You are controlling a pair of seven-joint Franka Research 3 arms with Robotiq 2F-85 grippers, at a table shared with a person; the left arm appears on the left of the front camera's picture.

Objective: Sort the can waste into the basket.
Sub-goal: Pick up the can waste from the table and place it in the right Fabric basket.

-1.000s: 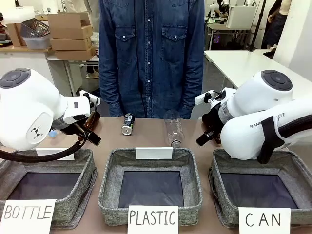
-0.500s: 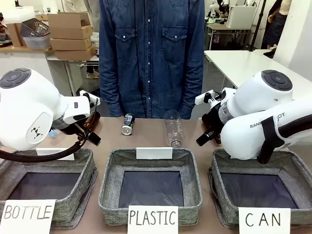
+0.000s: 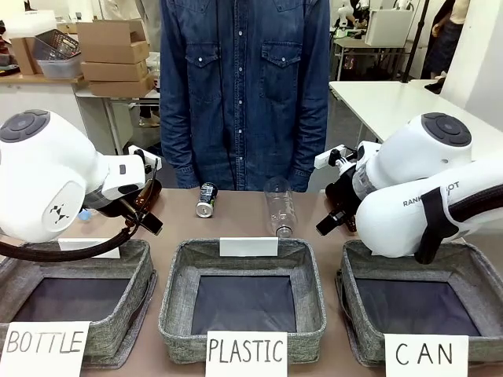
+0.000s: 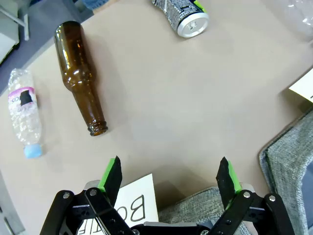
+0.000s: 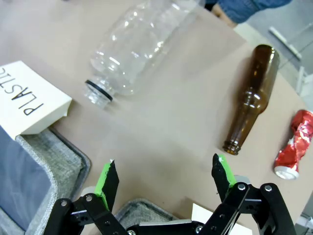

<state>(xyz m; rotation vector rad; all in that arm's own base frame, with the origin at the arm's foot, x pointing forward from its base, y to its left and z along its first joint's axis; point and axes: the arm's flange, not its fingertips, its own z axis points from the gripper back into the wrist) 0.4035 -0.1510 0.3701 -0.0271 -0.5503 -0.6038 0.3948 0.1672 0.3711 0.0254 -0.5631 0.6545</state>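
A dark printed can [image 3: 207,199] with a silver end lies on the table's far side, in front of the person; the left wrist view has this can [image 4: 185,14] at its top edge. A crushed shiny red can [image 5: 294,144] lies at the right edge of the right wrist view, beside a brown bottle. The grey basket [image 3: 470,271] with the "CAN" sign stands at the front right and holds nothing. My left gripper [image 4: 169,176] hangs open over bare table, well short of the dark can. My right gripper [image 5: 164,174] is open over bare table too, left of the red can.
Grey bins signed "BOTTLE" [image 3: 118,322] and "PLASTIC" [image 3: 177,302] stand left and middle. A clear plastic bottle [image 3: 280,208] lies mid-table. Brown glass bottles [image 4: 82,77] [image 5: 250,97] lie near each gripper. A small crumpled plastic bottle [image 4: 23,111] lies at far left. The person [image 3: 245,86] stands behind the table.
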